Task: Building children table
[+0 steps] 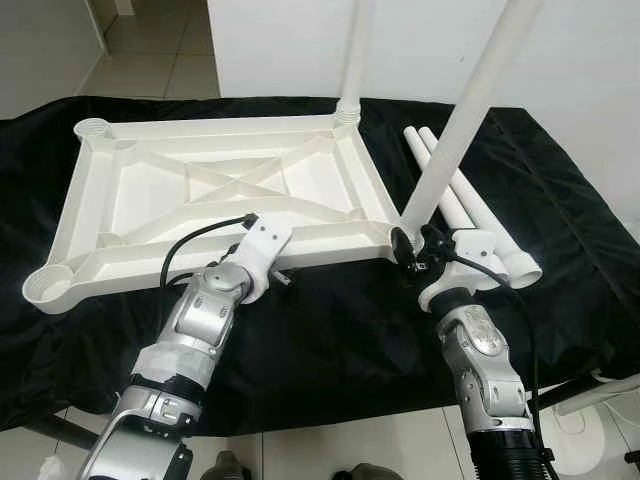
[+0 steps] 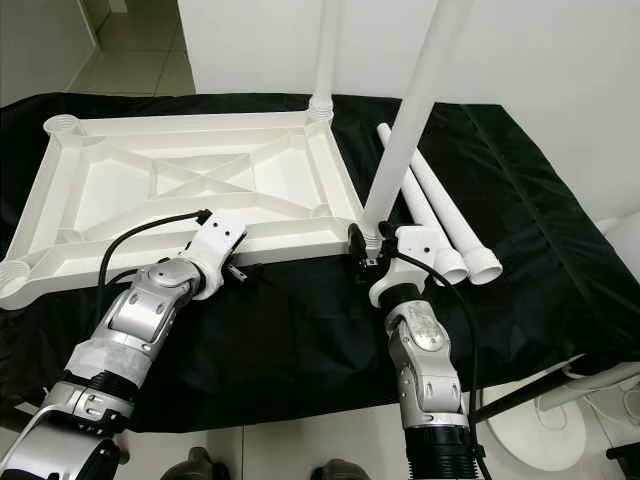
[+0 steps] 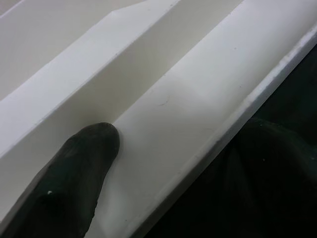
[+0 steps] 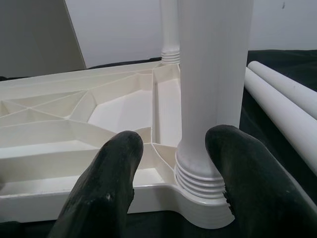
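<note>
A white plastic table top (image 1: pixel 150 190) lies upside down on a black cloth. One white leg (image 1: pixel 355 60) stands in its far right corner socket. A second leg (image 1: pixel 460 120) rises tilted from the near right corner. My right gripper (image 1: pixel 412 252) is at this leg's threaded base (image 4: pixel 200 173), open, with a finger on each side and a gap on one side. My left gripper (image 1: pixel 282 272) is open astride the table top's near rim, with one finger (image 3: pixel 74 173) inside the rim. Two loose legs (image 1: pixel 480 215) lie to the right.
The corner sockets at the far left (image 1: pixel 92 128) and near left (image 1: pixel 48 285) hold no legs. The black cloth (image 1: pixel 330 340) hangs over the front edge. A white wall stands behind, tiled floor shows at the back left, and a white object (image 2: pixel 560 420) sits on the floor at lower right.
</note>
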You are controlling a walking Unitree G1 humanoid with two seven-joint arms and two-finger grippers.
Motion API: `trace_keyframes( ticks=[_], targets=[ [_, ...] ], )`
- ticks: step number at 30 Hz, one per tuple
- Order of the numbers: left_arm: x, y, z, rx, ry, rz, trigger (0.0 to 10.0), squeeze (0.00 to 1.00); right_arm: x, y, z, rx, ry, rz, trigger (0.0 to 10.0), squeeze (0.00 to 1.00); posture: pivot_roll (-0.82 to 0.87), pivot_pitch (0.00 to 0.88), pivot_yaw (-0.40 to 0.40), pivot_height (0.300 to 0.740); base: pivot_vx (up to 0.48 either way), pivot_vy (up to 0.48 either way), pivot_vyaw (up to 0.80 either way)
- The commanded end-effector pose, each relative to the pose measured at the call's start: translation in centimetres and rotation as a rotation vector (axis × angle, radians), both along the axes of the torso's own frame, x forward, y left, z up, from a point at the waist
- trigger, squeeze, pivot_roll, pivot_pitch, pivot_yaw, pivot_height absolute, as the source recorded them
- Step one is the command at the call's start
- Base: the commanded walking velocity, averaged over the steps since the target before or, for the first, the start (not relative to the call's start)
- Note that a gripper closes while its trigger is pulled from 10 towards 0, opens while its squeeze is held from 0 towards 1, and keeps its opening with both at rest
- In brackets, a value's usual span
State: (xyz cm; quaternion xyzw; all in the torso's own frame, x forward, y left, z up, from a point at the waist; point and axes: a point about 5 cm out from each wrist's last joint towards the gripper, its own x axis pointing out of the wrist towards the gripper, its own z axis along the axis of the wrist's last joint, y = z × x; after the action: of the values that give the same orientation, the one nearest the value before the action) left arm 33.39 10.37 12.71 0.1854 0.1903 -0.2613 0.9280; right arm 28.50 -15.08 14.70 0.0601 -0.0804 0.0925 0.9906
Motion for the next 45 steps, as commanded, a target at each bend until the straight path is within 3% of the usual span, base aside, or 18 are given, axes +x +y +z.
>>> trace_keyframes(
  ticks=[1,5,6,25,26,27,28,32,33,36,39,40,44,45],
  targets=[
    [0.8,2.0,0.3,0.039,-0.049,0.181,3.5,0.00,0.1,0.1,-0.2,-0.005,0.003,0.001,10.0,0.00,-0.06,0.030,-0.025,0.740,0.000,0.000,0.00],
    [0.9,2.1,0.4,0.035,-0.050,0.183,3.4,0.00,0.1,0.1,-0.2,-0.006,0.002,0.001,10.0,0.00,-0.06,0.026,-0.027,0.740,0.000,0.000,0.00],
    [0.9,2.0,0.4,0.030,-0.050,0.182,0.0,0.00,0.2,0.1,-0.2,-0.007,0.002,0.002,10.0,0.00,-0.06,0.025,-0.027,0.740,0.000,0.000,0.00],
    [0.5,0.3,0.7,-0.013,-0.056,0.138,0.0,0.00,0.3,0.3,-0.2,-0.010,0.000,0.009,10.0,0.00,-0.06,0.024,-0.027,0.740,0.000,0.000,0.00],
    [0.4,0.1,0.8,-0.022,-0.062,0.125,0.5,0.00,0.3,0.3,-0.2,-0.011,-0.001,0.009,10.0,0.00,-0.06,0.023,-0.026,0.740,0.000,0.000,0.00],
    [0.4,-0.2,0.9,-0.027,-0.068,0.112,3.8,0.00,0.3,0.3,-0.2,-0.011,-0.001,0.008,10.0,0.00,-0.06,0.023,-0.026,0.740,0.000,0.000,0.00],
    [0.4,-0.4,1.0,-0.025,-0.079,0.094,10.0,0.00,0.3,0.4,-0.2,-0.012,-0.002,0.009,10.0,0.00,-0.06,0.023,-0.027,0.740,0.000,0.000,0.00],
    [0.3,-0.8,1.2,-0.025,-0.095,0.061,10.0,0.00,0.4,0.4,-0.1,-0.012,-0.003,0.009,10.0,0.00,-0.06,0.023,-0.026,0.740,0.000,0.000,0.00],
    [0.0,-1.3,1.3,-0.077,-0.081,0.027,10.0,1.00,0.4,0.4,-0.2,-0.012,-0.003,0.010,10.0,0.00,-0.06,0.023,-0.026,0.740,0.000,0.000,0.00],
    [-0.8,-2.1,1.7,-0.149,-0.069,-0.065,10.0,1.00,0.4,0.5,-0.2,-0.013,-0.006,0.011,10.0,0.00,-0.06,0.020,-0.024,0.740,0.000,0.000,0.00],
    [-1.6,-2.7,1.9,-0.146,-0.084,-0.156,10.0,1.00,0.4,0.5,-0.2,-0.014,-0.008,0.011,10.0,0.00,-0.06,0.019,-0.023,0.740,0.000,0.000,0.00],
    [-2.1,-3.0,1.9,-0.148,-0.085,-0.217,10.0,0.81,0.4,0.5,-0.1,-0.014,-0.009,0.011,10.0,0.00,-0.06,0.019,-0.022,0.740,0.000,0.000,0.00],
    [-2.5,-3.2,2.0,-0.151,-0.084,-0.255,10.0,0.81,0.4,0.5,-0.1,-0.014,-0.010,0.011,10.0,0.00,-0.06,0.019,-0.022,0.740,0.000,0.000,0.00],
    [-3.7,-3.3,2.2,-0.155,-0.097,-0.357,10.0,0.00,0.5,0.5,-0.1,-0.017,-0.012,0.009,10.0,0.00,-0.06,0.014,-0.020,0.740,0.000,0.000,0.00]
  ],
)
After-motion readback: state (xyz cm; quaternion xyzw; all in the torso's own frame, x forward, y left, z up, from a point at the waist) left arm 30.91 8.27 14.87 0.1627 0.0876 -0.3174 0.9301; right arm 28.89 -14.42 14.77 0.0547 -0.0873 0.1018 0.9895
